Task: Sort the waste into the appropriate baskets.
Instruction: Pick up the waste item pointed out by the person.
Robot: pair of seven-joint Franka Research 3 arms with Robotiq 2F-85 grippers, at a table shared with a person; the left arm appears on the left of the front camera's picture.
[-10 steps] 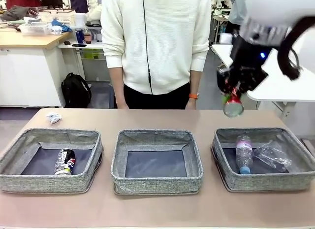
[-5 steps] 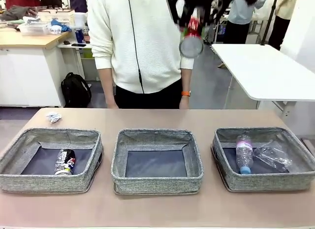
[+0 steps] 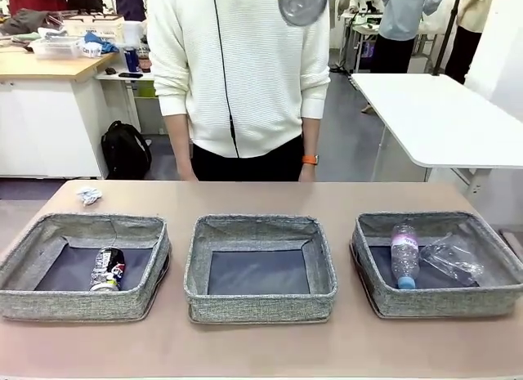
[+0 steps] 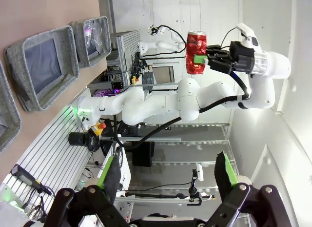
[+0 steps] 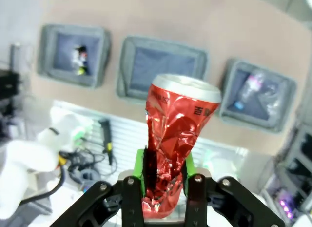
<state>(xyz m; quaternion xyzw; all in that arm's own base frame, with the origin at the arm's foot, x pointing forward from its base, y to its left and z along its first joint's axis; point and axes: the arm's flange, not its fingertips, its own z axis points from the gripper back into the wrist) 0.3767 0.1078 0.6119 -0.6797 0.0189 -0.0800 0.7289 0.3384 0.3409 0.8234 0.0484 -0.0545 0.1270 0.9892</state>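
Note:
A crushed red soda can [image 5: 178, 134] lies level between the green pads of my right gripper [image 5: 165, 174], which is shut on it high above the table. From the front, the can's silver bottom [image 3: 301, 4] shows at the top edge, in front of the person's chest. In the left wrist view the red can [image 4: 196, 52] sits in the right gripper [image 4: 210, 58], and my left gripper [image 4: 168, 173] is open and holds nothing. The left basket [image 3: 33, 241] holds a dark can [image 3: 107, 268]. The right basket [image 3: 490, 237] holds a clear bottle [image 3: 404, 253] and plastic film [image 3: 452, 260]. A paper wad [image 3: 88, 194] lies on the table.
The middle basket [image 3: 200, 261] has nothing in it. A person in a white sweater [image 3: 245, 78] stands at the table's far edge. A white side table [image 3: 441, 118] is behind on the right. Seen from above, the three baskets [image 5: 163, 68] lie in a row.
My right arm has carried the red can up and to the left, from above the right basket to the top of the front view over the middle.

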